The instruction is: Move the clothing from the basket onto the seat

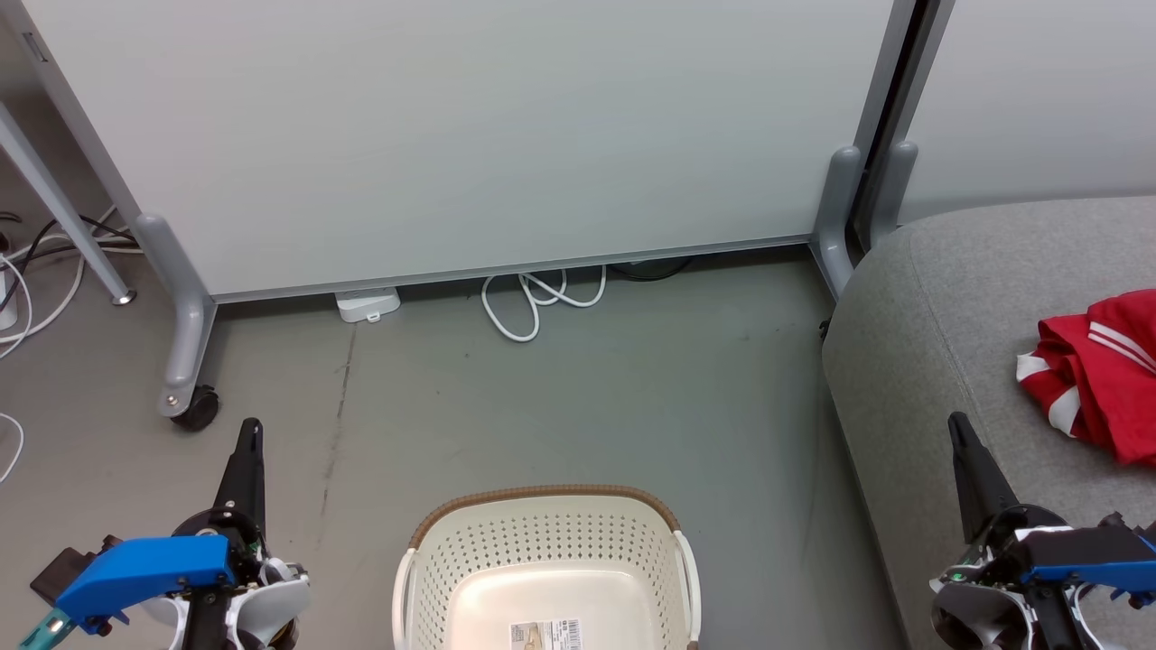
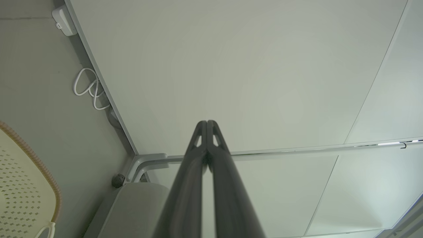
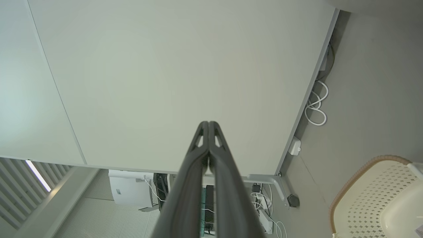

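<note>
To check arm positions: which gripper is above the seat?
The right gripper, near the red clothing on the grey seat; the left gripper is above the floor, left of the basket.

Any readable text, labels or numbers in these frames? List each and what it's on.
Nothing here is legible.
Label on the bottom of the basket: printed lines, too small and blurred to read.
White box on the floor at the partition's base: no marking can be made out.
</note>
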Controlling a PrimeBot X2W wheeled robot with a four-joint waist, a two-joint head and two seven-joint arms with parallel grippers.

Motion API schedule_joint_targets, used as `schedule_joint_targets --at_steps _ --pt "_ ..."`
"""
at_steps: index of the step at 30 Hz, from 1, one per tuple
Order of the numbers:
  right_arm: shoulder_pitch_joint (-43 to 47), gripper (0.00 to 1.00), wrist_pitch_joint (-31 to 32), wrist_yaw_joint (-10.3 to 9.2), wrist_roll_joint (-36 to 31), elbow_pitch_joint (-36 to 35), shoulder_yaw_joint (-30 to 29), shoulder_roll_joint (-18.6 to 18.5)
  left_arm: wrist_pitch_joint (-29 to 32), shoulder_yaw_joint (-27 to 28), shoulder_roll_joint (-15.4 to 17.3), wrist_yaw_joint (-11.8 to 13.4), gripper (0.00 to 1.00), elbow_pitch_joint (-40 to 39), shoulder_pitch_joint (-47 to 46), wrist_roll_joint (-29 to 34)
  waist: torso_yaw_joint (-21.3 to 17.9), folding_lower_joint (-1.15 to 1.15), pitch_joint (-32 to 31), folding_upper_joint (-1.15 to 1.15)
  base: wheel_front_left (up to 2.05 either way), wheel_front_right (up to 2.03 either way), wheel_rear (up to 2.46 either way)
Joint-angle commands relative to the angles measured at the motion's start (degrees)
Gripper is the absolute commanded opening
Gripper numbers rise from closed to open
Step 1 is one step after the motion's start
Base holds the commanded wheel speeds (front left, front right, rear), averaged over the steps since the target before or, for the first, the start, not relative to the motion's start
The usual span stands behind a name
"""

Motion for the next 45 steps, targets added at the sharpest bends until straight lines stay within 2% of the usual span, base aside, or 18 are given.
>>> schedule_joint_targets --at_steps 1,9,45 --pt "-0.6 0.00 0.3 0.02 1.4 -0.3 -0.2 -0.3 0.4 0.4 -0.1 0.1 0.00 -0.4 -0.8 -1.0 0.0 0.00 0.0 0.00 0.00 0.00 0.00" --pt "-0.8 0.00 0.8 0.02 4.1 -0.3 -0.3 -0.3 1.1 0.9 -0.2 0.2 0.00 -0.7 -1.0 -3.4 -0.1 0.00 -0.1 0.00 0.00 0.00 0.00" --pt "-0.8 0.00 0.8 0.02 3.9 -0.3 -0.2 -0.3 1.1 0.9 -0.2 0.2 0.00 -0.7 -1.0 -3.2 -0.2 0.00 -0.1 0.00 0.00 0.00 0.00"
